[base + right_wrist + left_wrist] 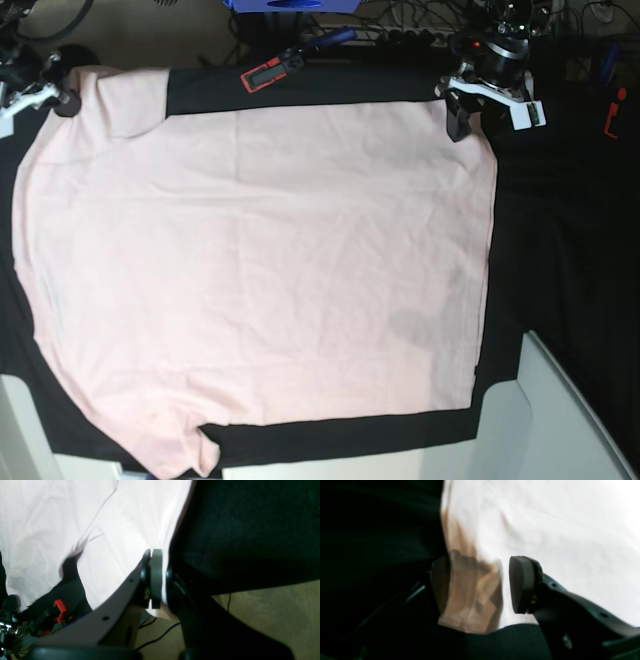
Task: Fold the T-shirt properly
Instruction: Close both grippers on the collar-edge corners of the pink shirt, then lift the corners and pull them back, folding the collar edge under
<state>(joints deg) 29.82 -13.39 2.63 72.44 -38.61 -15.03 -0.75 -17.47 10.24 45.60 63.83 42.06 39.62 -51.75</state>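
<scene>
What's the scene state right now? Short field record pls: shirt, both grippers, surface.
shirt: pink T-shirt spread flat, plain side up, not yet folded
surface: black cloth under the shirt
left gripper: open, jaws astride a shirt edge, at the base view's top right corner
right gripper: shut on the T-shirt edge, at the base view's top left
clutter: red clip on the far table edge
</scene>
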